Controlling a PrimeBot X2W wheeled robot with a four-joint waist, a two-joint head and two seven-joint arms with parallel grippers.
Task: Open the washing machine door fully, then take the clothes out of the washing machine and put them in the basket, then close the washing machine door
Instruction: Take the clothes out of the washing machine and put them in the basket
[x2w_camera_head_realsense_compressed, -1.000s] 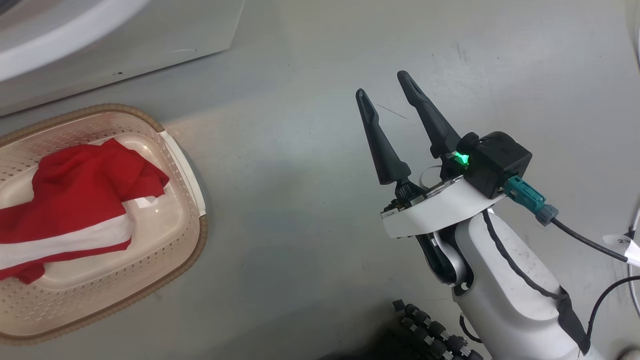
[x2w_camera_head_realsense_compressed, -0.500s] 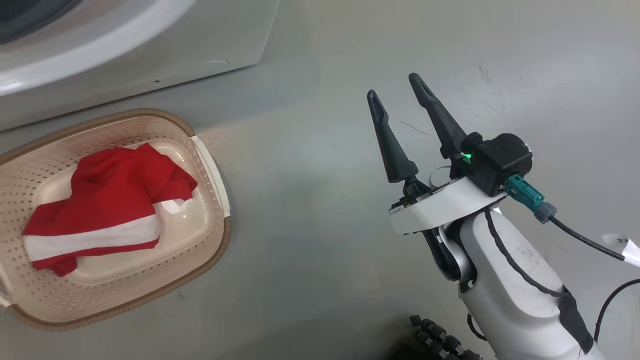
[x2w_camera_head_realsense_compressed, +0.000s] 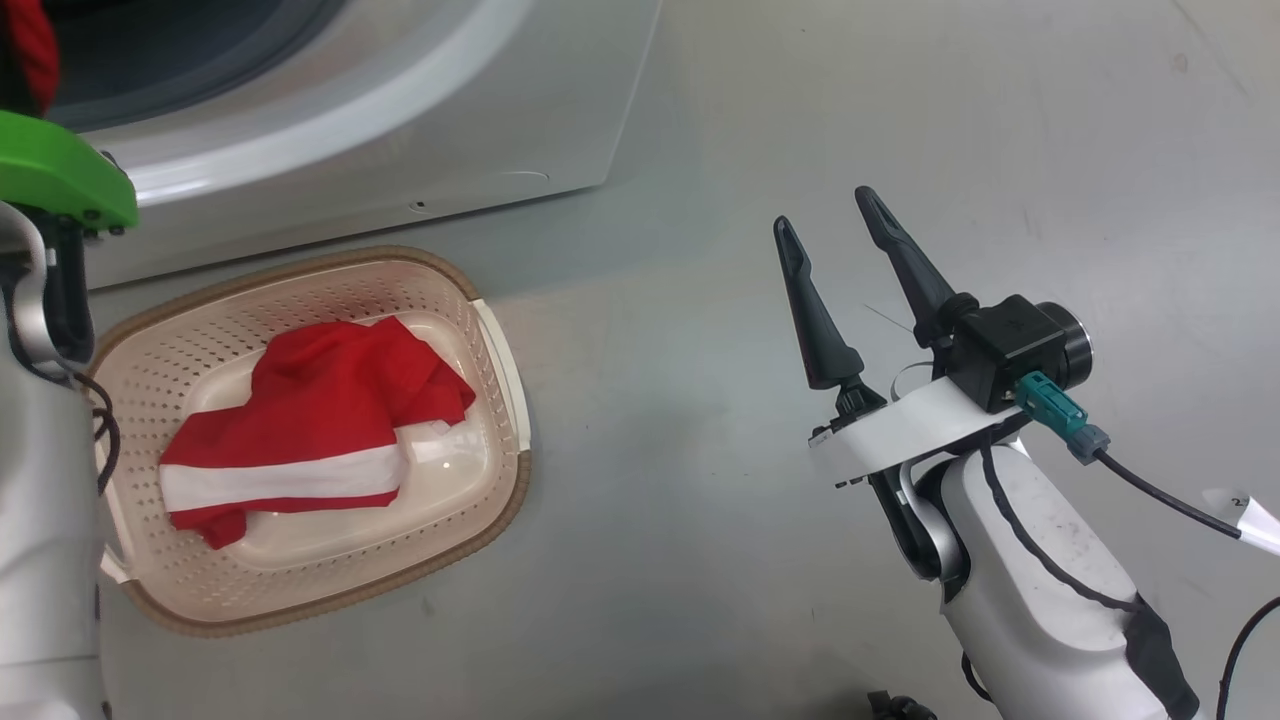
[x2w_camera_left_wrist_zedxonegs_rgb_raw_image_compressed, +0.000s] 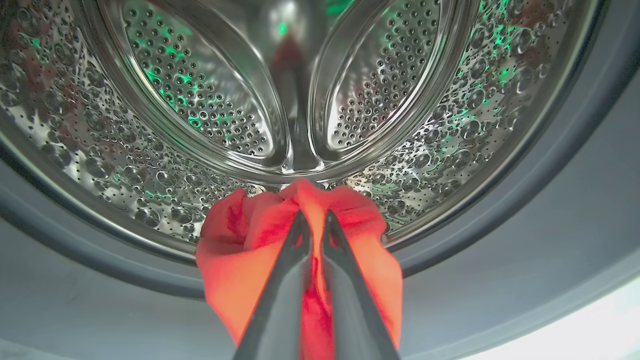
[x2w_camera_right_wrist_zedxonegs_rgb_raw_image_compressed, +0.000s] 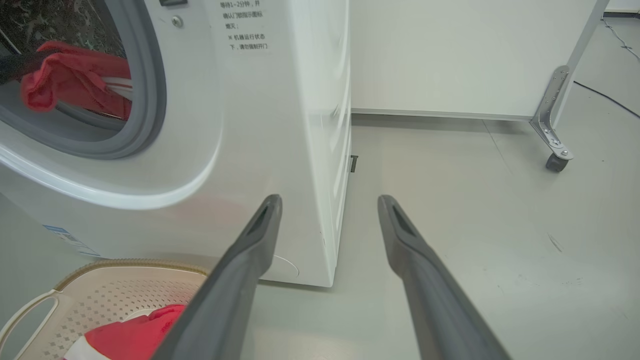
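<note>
in the head view, the whole scene is sitting further right and lower than a moment ago. we are reading that as our head turning toward the washing machine, not as the basket sliding. the basket is standing on the floor just in front of the machine, with one red garment lying inside it. our left forearm is now coming in at the left edge. the right gripper is hanging over bare floor, well apart from the basket, fingers spread wide and holding nothing, as before.

in the left wrist view, the left gripper is pinching shut on a second red piece at the lip of the steel drum, and the cloth is hanging down in front of the grey rubber ring.

in the right wrist view, the second red piece is showing in the machine's round opening, above the basket.

we are judging that one piece is delivered and the next is being drawn out. carrying it to the basket comes next, and the door is not yet closed.
</note>
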